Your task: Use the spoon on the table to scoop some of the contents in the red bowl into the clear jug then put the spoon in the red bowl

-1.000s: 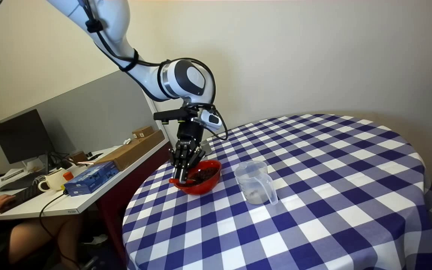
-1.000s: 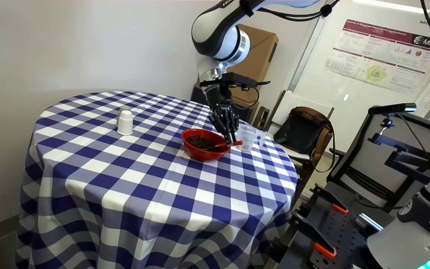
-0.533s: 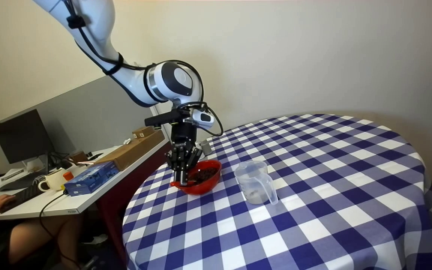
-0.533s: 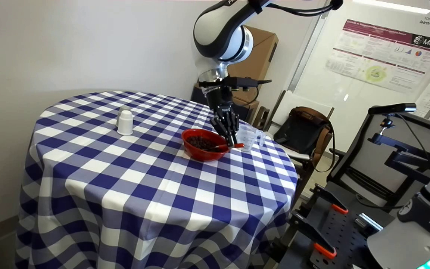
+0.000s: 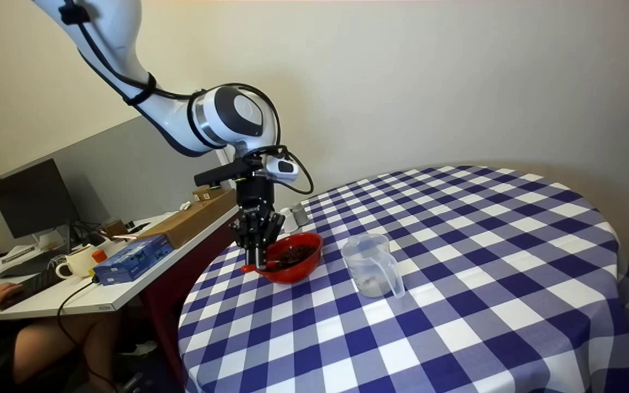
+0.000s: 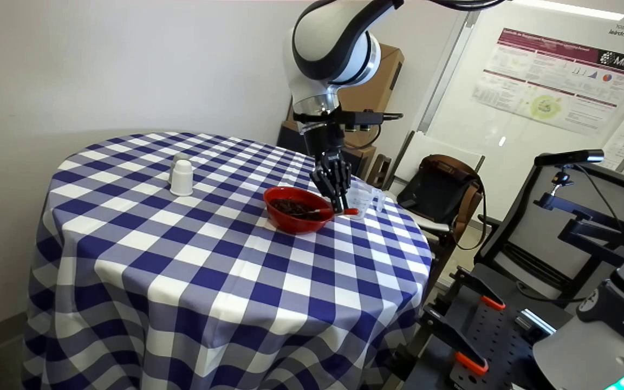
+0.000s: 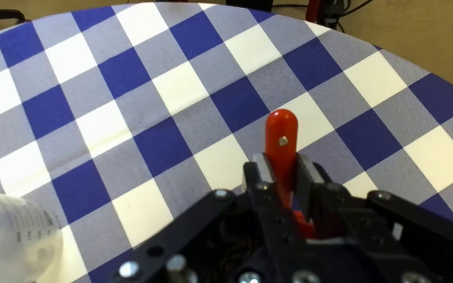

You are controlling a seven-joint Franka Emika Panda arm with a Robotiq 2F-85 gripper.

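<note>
i have the spoon [image 7: 282,151] held in the gripper [image 7: 285,169], its fingers [image 7: 309,171] pinched on either side of the red handle, whose rounded end pokes out past them. in both exterior views the spoon lies across the rim of the red bowl [image 6: 293,223], its other end in among the dark contents [image 6: 290,207]; i can't tell how much it carries. the clear jug [image 5: 372,267] stands upright near the bowl, not touching it, on the checked table [image 5: 440,305]. a white shaker [image 6: 182,180] and a grey shaker [image 5: 300,214] stand side by side.
</note>
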